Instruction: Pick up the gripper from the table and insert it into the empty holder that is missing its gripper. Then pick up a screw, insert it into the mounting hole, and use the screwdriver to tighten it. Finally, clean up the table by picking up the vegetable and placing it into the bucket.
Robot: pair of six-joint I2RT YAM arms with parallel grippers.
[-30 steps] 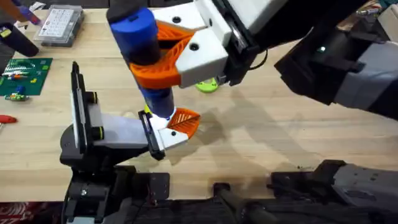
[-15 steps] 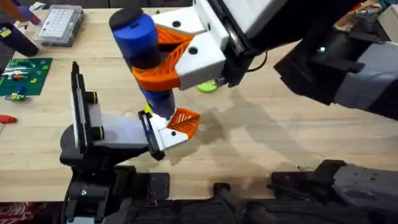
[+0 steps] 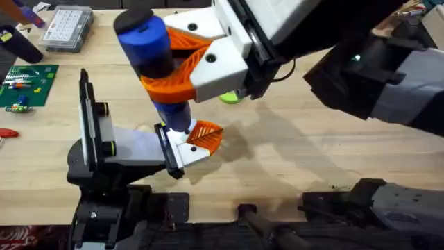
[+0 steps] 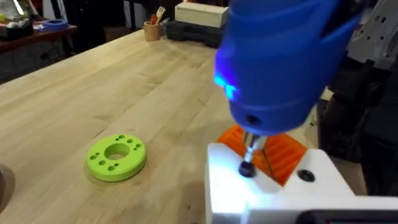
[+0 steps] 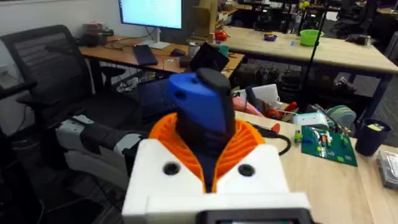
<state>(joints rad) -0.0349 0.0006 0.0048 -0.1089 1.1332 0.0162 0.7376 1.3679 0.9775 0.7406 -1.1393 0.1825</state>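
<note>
**Q:** What have you got hold of?

**A:** My right gripper point(image 3: 182, 64) is closed around the screwdriver point(image 3: 154, 59), orange ribbed pads pressed on either side of its blue handle. It stands close to upright, black cap toward the overhead camera, tilted a little toward ten o'clock. In my right wrist view the handle point(image 5: 202, 109) sits squeezed between my two fingers.

**Q:** Where does its tip sit?

**A:** Down on the small gripper piece point(image 3: 200, 139), the white wedge with the orange ribbed tip. That piece is mounted at the end of the holder point(image 3: 114, 146), whose grey-white body reaches toward three o'clock from its upright black plate. In my left wrist view the thin metal bit point(image 4: 249, 158) meets the white base right at a dark hole; I cannot tell whether a screw is under it.

**Q:** And your left gripper?

**A:** It is shut and still, pointing sideways above the counter.

**Q:** Anything else on the counter point(image 3: 291, 149)?

**A:** A green ring point(image 4: 116, 155) with small holes lies flat, at one o'clock of the holder's tip. A clear parts box point(image 3: 66, 28) and a green circuit board point(image 3: 26, 85) lie toward ten o'clock of the holder.
</note>
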